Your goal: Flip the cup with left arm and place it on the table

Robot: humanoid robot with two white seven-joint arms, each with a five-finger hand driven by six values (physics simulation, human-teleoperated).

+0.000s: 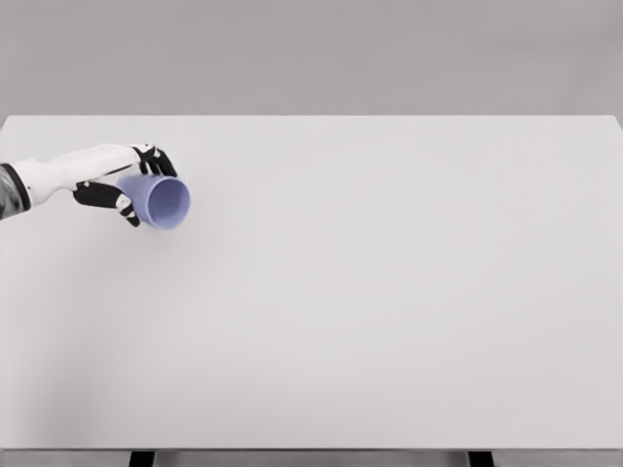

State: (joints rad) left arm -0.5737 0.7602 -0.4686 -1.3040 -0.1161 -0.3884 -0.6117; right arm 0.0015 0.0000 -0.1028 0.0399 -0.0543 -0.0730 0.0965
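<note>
A light purple cup (158, 201) is held at the far left of the white table (370, 292), tipped on its side with its open mouth facing right and toward me. My left hand (127, 185) comes in from the left edge and its black fingers wrap around the cup's body from behind. The cup's base is hidden by the hand. I cannot tell whether the cup touches the tabletop or hangs just above it.
The table's far edge runs across the upper part of the head view and its near edge along the bottom. A plain grey wall stands behind it.
</note>
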